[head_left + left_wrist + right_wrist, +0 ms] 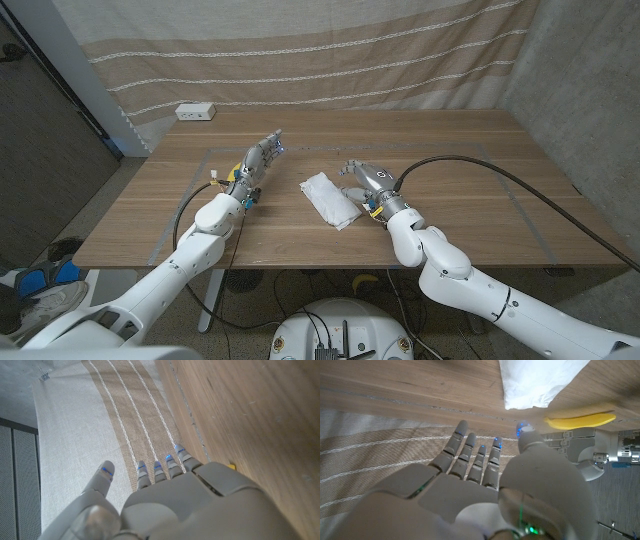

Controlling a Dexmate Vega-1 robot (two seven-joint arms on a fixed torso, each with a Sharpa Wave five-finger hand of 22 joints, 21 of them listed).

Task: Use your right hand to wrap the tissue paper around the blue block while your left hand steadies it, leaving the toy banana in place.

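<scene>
The white tissue paper point(328, 198) lies as a crumpled oblong bundle at the middle of the table; whatever is inside it is hidden. It also shows in the right wrist view as the tissue paper point(540, 377). My right hand point(362, 178) is just right of the bundle, holding nothing, and its fingers point(470, 455) are spread. My left hand point(262, 155) is raised left of the bundle with straight fingers point(157, 472), also holding nothing. The yellow toy banana point(580, 421) lies on the table by my left wrist point(592, 450).
A white power strip point(196, 112) sits at the back left of the table. Grey tape lines point(520, 205) frame the working area. A striped curtain point(320, 60) hangs behind the table, and the front edge point(300, 268) is close to both forearms.
</scene>
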